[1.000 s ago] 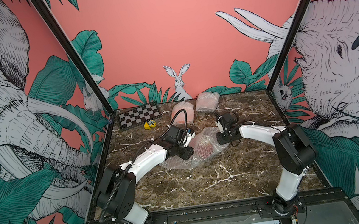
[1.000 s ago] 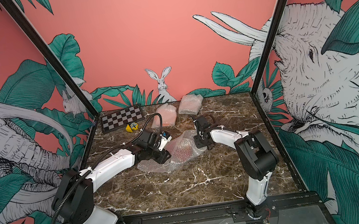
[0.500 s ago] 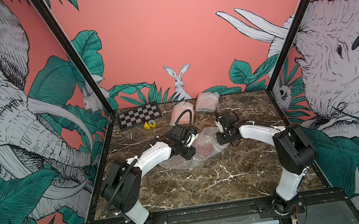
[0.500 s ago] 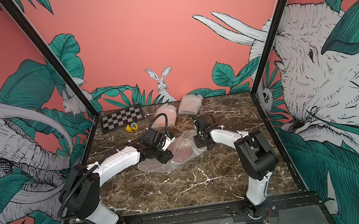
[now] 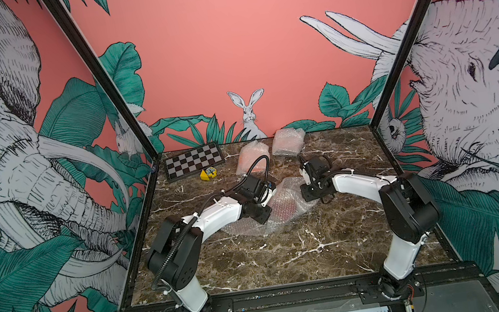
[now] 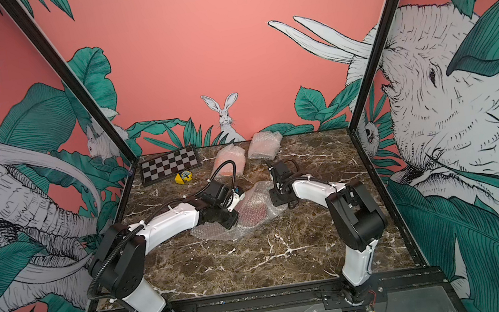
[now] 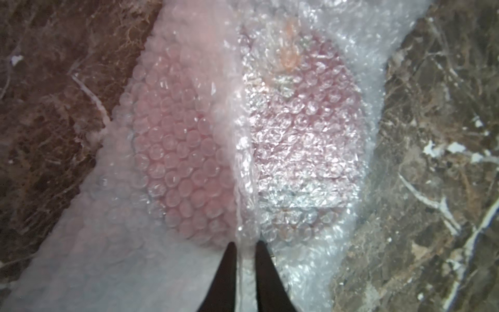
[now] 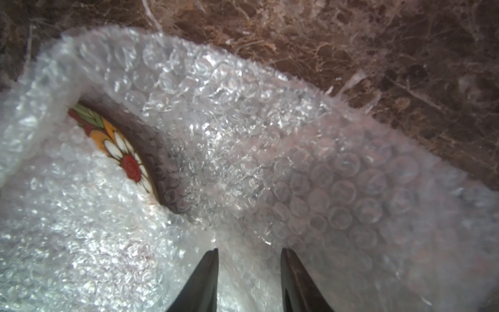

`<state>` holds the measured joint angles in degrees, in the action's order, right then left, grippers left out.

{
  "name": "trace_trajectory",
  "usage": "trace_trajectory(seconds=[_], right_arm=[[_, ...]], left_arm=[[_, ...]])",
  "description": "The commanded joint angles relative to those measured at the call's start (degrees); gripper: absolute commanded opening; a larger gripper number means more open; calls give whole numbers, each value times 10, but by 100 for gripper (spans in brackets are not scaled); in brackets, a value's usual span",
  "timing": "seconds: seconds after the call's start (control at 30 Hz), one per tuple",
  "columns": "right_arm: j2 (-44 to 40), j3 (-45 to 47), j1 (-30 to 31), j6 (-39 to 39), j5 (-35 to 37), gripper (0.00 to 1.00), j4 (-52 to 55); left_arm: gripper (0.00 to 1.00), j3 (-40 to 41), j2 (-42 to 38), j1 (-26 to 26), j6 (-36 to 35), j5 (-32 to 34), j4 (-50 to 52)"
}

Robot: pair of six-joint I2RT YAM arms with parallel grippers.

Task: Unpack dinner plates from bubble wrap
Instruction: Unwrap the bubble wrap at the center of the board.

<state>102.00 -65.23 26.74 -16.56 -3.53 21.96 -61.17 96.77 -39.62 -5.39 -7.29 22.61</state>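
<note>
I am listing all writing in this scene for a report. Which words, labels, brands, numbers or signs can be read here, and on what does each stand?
No text can be read in any view.
On the small yellow object: a blue and white mark, too small to read.
On the checkered board: squares only, no writing.
On the flowered plate inside the bubble wrap: flowers only, no writing.

Brown marble tabletop [image 5: 289, 251] open four to eight o'clock; black-and-white checkered board [image 5: 194, 164] and whitish bubble-wrap bundles [image 5: 288, 141] crowd eleven to one.
</note>
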Motion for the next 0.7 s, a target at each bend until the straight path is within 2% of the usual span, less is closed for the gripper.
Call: trace_trajectory(seconds=[0.0, 0.23, 0.4, 0.67], right_arm=[[3, -9, 1, -7, 4, 41, 7], [-2, -8, 1, -7, 13, 41, 9], [-18, -8, 1, -5, 38, 45, 13], [-56, -5, 1, 3, 56, 49, 16]], left_arm=[[0, -10, -19, -2, -3, 4, 4], [0, -11, -42, -2, 6, -1, 6], [0, -15, -61, -2, 24, -5, 6], [0, -39, -65, -2, 56, 49, 19]])
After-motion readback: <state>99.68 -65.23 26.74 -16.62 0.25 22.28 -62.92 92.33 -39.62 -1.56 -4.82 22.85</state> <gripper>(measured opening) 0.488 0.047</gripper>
